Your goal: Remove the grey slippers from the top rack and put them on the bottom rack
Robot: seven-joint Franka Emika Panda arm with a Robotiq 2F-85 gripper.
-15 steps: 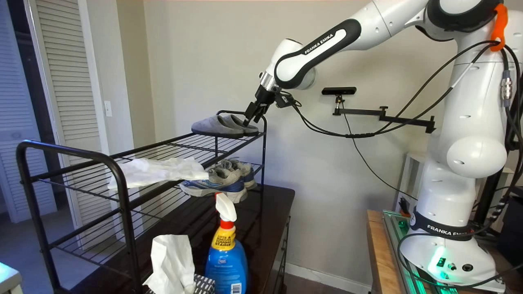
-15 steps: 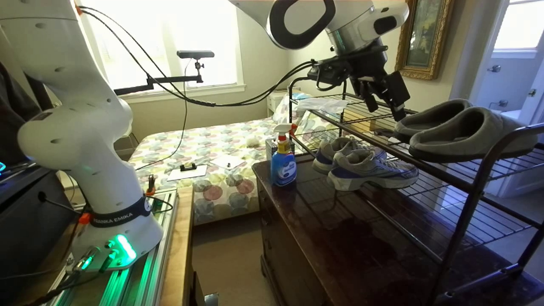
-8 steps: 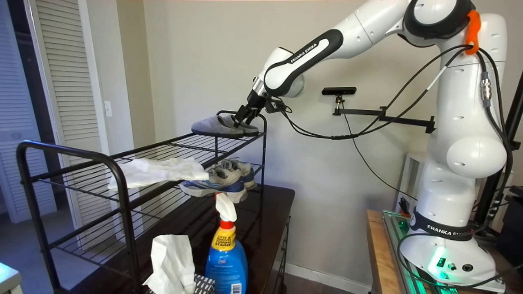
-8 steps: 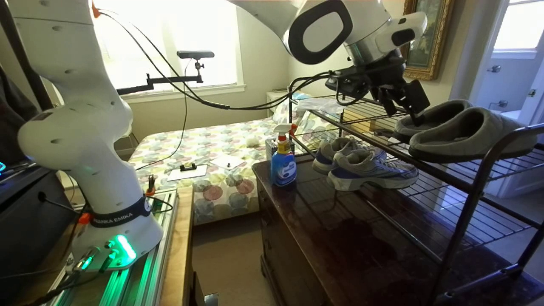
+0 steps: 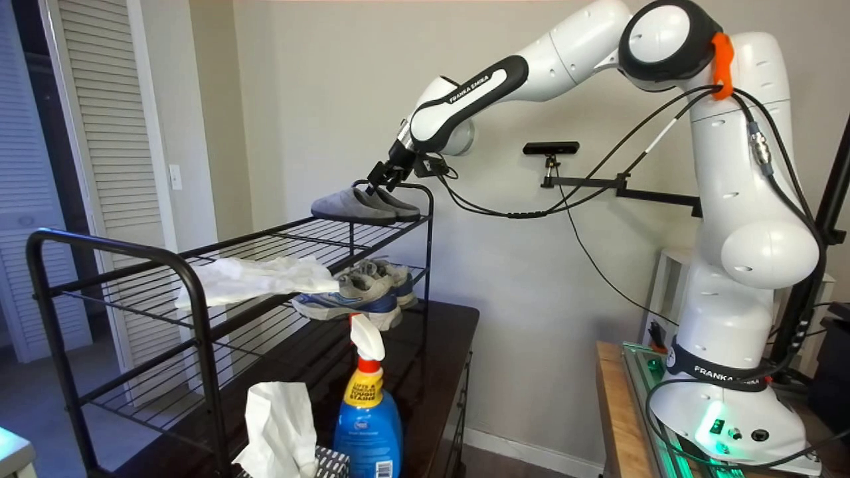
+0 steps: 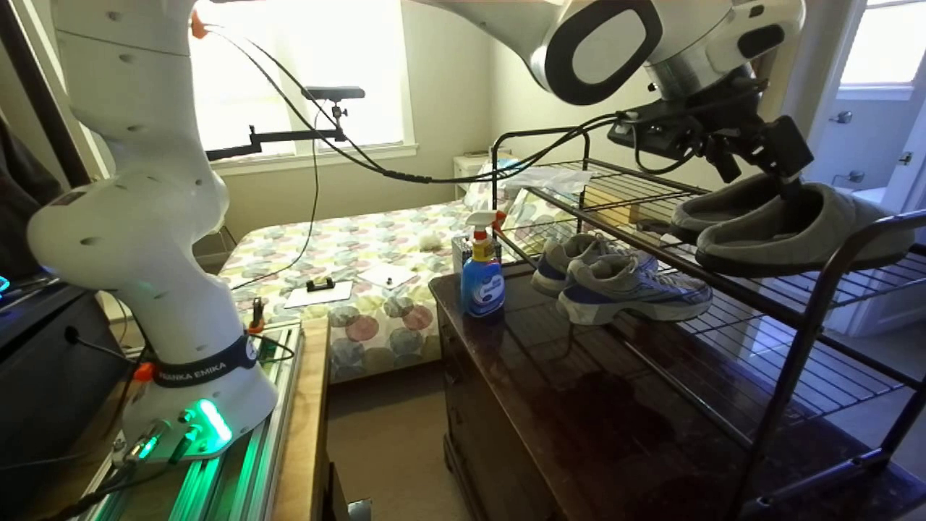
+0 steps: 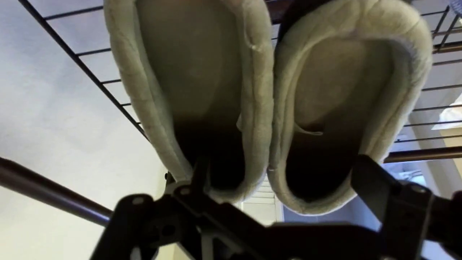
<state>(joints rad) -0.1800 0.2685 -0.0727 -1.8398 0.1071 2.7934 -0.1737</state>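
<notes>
The gripper [image 7: 284, 175] is spread wide, holding nothing, perhaps for taking both grey slippers [image 7: 262, 104] together: in the wrist view they rest at its twelve o'clock, on the top rack [image 5: 311, 234].

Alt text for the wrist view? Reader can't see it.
Two grey slippers lie side by side on a dark wire rack, openings toward the camera. The open gripper shows at the bottom edge, fingers spread: one overlaps the opening of the left slipper, the other the outer rim of the right slipper. Contact can't be told.
</notes>
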